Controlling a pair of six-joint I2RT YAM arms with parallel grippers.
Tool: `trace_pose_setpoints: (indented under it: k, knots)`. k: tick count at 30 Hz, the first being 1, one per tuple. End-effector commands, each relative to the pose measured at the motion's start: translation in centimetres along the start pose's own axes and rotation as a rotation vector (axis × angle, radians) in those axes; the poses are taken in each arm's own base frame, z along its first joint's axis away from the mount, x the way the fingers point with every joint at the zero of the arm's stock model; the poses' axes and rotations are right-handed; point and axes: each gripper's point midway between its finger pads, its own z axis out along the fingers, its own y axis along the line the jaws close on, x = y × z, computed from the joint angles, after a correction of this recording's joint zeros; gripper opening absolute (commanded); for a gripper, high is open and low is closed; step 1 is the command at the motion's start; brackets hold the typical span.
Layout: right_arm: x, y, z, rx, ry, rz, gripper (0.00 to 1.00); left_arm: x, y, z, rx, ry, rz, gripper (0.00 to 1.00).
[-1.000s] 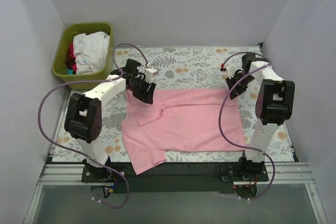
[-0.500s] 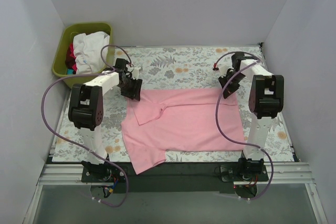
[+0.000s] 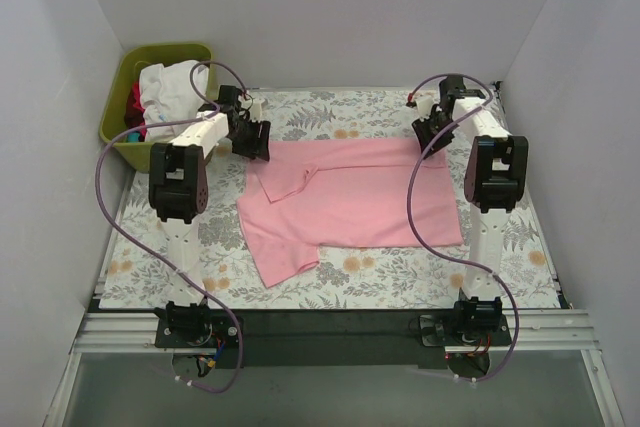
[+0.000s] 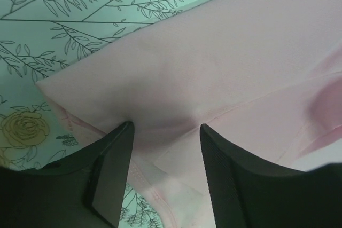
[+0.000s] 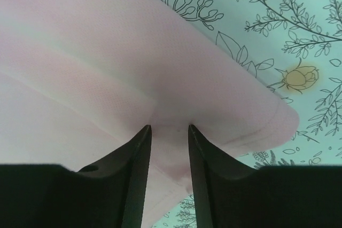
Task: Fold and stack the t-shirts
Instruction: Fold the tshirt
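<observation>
A pink t-shirt (image 3: 350, 202) lies mostly flat on the floral table cover, with one sleeve (image 3: 285, 262) sticking out toward the near left. My left gripper (image 3: 258, 145) is at the shirt's far left corner, its jaws open over the pink fabric (image 4: 214, 68); the left wrist view shows this gripper (image 4: 165, 129) close up. My right gripper (image 3: 428, 139) is at the far right corner, partly open over the shirt (image 5: 80, 52), as the right wrist view shows of this gripper (image 5: 169, 127). Both arms reach far out over the table.
A green bin (image 3: 115, 127) at the far left holds white (image 3: 170, 97) and coloured garments. The floral cover (image 3: 400, 272) shows bare in front of the shirt. White walls close in the back and both sides.
Both grippers have moved toward the back of the table and dragged the pink shirt with them. The shirt's near hem now lies well away from the table's near edge.
</observation>
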Motion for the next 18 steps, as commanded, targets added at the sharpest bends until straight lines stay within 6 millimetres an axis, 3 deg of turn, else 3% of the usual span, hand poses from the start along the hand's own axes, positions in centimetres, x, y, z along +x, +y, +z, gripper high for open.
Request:
trace_pose_setpoints:
  k: [1, 3, 4, 5, 6, 7, 8, 9, 10, 11, 13, 14, 16, 17, 18]
  knots:
    - [-2.9, -0.8, -3.5, 0.047, -0.098, -0.057, 0.42, -1.9, -0.9, -3.2, 0.047, -0.025, 0.051, 0.53]
    - [-2.8, 0.8, -5.8, 0.008, -0.116, -0.097, 0.53, -2.7, -3.0, -5.8, 0.117, -0.048, 0.075, 0.58]
    - [-3.3, 1.6, -8.5, 0.016, -0.153, -0.126, 0.58, -3.5, -4.1, -8.2, 0.136, -0.089, 0.125, 0.60]
    - [-3.2, 2.2, -9.6, 0.017, -0.161, -0.147, 0.61, -2.9, -5.1, -9.5, 0.174, -0.080, 0.134, 0.65]
    - [-1.8, 3.2, -9.9, -0.006, -0.136, -0.172, 0.64, -2.5, -5.8, -10.5, 0.192, -0.082, 0.156, 0.71]
    - [-1.3, 4.4, -12.3, -0.002, -0.150, -0.206, 0.70, -0.9, -6.2, -11.0, 0.210, -0.058, 0.185, 0.72]
    - [-0.4, 5.1, -13.0, -0.010, -0.140, -0.220, 0.75, 0.0, -7.2, -13.1, 0.224, -0.060, 0.215, 0.74]
    - [2.1, 6.4, -12.4, -0.050, -0.091, -0.218, 0.76, 1.2, -7.6, -13.9, 0.233, -0.049, 0.227, 0.75]
    - [3.2, 7.7, -14.1, -0.059, -0.087, -0.274, 0.75, 3.8, -7.8, -13.6, 0.248, 0.000, 0.223, 0.75]
    - [4.6, 8.5, -14.1, -0.075, -0.065, -0.283, 0.73, 5.1, -8.4, -15.3, 0.251, -0.005, 0.279, 0.75]
    - [8.5, 10.6, -13.9, -0.108, 0.002, -0.315, 0.68, 7.7, -8.9, -15.9, 0.271, 0.018, 0.309, 0.75]
    - [9.8, 11.3, -13.9, -0.119, 0.022, -0.326, 0.66, 10.7, -9.0, -15.7, 0.288, 0.075, 0.319, 0.75]
    - [12.0, 12.7, -14.1, -0.113, 0.060, -0.372, 0.57, 12.7, -9.7, -16.9, 0.294, 0.075, 0.352, 0.75]
    - [14.2, 13.5, -13.3, -0.136, 0.104, -0.393, 0.55, 14.8, -9.9, -16.8, 0.305, 0.119, 0.342, 0.75]
    - [15.3, 13.7, -13.0, -0.131, 0.130, -0.408, 0.51, 15.5, -10.1, -17.3, 0.301, 0.113, 0.367, 0.74]
